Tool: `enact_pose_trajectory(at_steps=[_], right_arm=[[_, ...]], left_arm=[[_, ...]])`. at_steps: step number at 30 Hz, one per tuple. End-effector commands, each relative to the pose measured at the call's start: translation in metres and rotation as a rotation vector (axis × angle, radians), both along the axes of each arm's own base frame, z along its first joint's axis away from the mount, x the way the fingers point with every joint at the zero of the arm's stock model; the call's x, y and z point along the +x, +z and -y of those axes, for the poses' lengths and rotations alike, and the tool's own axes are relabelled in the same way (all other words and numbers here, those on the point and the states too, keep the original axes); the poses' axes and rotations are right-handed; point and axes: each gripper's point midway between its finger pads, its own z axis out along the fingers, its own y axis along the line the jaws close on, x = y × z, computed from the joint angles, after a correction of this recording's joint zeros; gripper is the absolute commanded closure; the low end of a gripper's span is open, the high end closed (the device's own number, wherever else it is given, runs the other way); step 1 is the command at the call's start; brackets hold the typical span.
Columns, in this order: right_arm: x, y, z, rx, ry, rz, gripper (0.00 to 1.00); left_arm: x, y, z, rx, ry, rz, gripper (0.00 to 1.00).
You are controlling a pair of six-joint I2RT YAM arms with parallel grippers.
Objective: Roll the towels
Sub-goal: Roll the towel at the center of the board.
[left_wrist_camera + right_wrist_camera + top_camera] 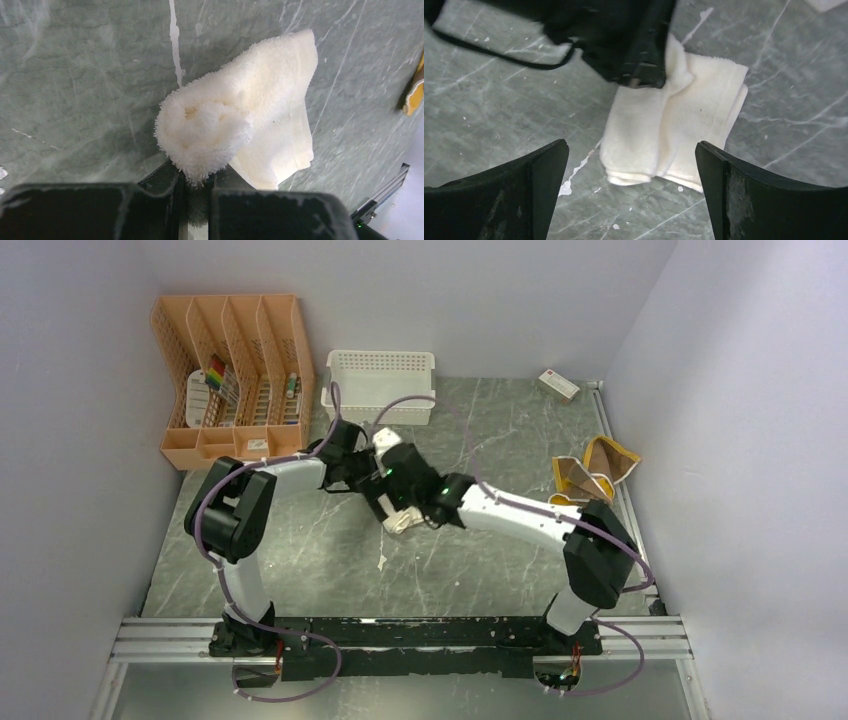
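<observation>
L pincer (197, 184) is clamped on the rolled end of the white towel (270, 90), approx. mid surface (300, 570). Roll is only partial; rest of the cloth lies flat w/ one corner trailing off. R pincer (631, 146) hangs over the same towel, fingers wide apart, holding nothing. Yellow towel (592, 470) sits crumpled at R edge of surface, well apart from both pincers. White basket (380, 380) at back; orange file rack (235, 375) back L corner.

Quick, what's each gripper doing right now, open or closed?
Left gripper: shut on the soft white terry-cloth towel.
Right gripper: open, holding nothing.
</observation>
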Motion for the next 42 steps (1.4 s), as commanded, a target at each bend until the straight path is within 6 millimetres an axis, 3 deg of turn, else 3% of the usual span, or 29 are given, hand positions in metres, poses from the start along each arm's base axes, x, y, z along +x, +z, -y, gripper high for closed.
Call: enact_pose_trajectory(at_steps=[1,4,9,15,18,21,24,31,35,42], right_arm=[[-0.014,-0.004,0.014,-0.327,-0.068,0.222,0.0],[-0.029,-0.024,0.0,-0.427,-0.058,0.243,0.04],[-0.039,-0.056,-0.007,-0.542,-0.104,0.267,0.08],[-0.027,-0.065,-0.001,-0.575,-0.197,0.335,0.11],[-0.025,-0.071,-0.007,-0.576,-0.186,0.341,0.14],[-0.026,-0.073,-0.011,-0.562,-0.176,0.34,0.21],[-0.029,-0.088,-0.011,-0.584,-0.163,0.335,0.3],[-0.035,-0.086,-0.015,-0.547,-0.17,0.372,0.25],[-0.033,-0.08,-0.022,-0.528,-0.18,0.381,0.15],[-0.029,-0.089,-0.039,-0.519,-0.211,0.38,0.08]], left_arm=[[-0.012,-0.028,-0.03,0.179,-0.019,-0.072,0.93],[-0.013,-0.031,-0.028,0.181,-0.033,-0.089,0.93],[-0.015,-0.032,-0.024,0.163,-0.06,-0.107,0.93],[-0.02,-0.035,-0.016,0.121,-0.103,-0.132,0.93],[-0.022,-0.037,-0.015,0.116,-0.116,-0.143,0.93],[-0.024,-0.04,-0.015,0.117,-0.126,-0.155,0.93],[-0.026,-0.042,-0.014,0.11,-0.134,-0.168,0.93],[-0.031,-0.045,-0.006,0.047,-0.149,-0.188,0.93],[-0.03,-0.046,-0.007,0.054,-0.14,-0.188,0.93],[-0.032,-0.048,-0.004,0.031,-0.137,-0.203,0.93]])
